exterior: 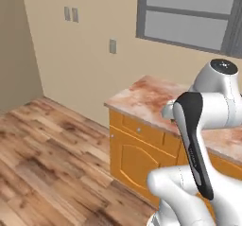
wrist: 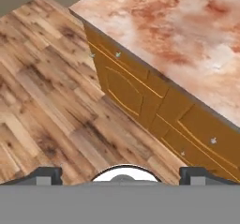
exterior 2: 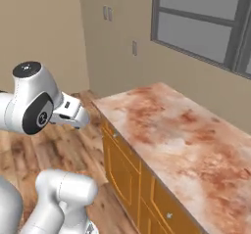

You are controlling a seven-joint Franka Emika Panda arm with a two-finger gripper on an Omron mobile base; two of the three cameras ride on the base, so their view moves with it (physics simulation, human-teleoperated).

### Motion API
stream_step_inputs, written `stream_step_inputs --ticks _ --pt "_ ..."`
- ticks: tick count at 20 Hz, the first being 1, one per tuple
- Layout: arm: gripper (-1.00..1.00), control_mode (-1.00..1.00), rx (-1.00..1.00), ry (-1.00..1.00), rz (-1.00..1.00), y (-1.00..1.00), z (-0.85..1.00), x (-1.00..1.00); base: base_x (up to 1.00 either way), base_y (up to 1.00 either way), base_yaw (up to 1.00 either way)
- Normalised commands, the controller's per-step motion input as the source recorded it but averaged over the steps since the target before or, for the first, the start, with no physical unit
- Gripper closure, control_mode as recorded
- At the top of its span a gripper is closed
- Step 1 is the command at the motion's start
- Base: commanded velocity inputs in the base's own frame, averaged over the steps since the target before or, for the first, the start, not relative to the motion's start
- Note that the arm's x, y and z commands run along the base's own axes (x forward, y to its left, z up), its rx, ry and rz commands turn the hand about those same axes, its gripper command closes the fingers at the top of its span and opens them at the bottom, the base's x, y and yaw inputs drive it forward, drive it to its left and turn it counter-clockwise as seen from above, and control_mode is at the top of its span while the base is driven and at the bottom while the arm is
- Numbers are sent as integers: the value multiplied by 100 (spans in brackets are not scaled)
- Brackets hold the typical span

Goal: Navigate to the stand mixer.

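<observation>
Fingers (wrist: 45,173) sitting spread wide apart (nothing between them), pointing down over wood floor (wrist: 42,92) beside orange-cabinet counter (wrist: 187,35); arm folded.

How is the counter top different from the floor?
The counter top is pale stone with reddish blotches; the floor is brown wooden planks with dark streaks. The counter top sits high on orange cabinets; the floor lies low beneath them. The counter top is one smooth slab; the floor is many boards. Both are flat.

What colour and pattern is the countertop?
The countertop is pale cream mottled with reddish-brown blotches, clearest in the right base view.
</observation>
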Motion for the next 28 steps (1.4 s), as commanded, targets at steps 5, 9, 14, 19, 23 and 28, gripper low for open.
stream_step_inputs --ticks 5,9,14,19,23,28 --pt "-100 100 0 0 0 0 0 0 0 0 100" --pt "-100 100 0 0 0 0 0 0 0 0 100" --pt "-100 100 0 0 0 0 0 0 0 0 100" --pt "-100 100 0 0 0 0 0 0 0 0 100" --pt "-100 100 0 0 0 0 0 0 0 0 100" --pt "-100 100 0 0 0 0 0 0 0 0 100"
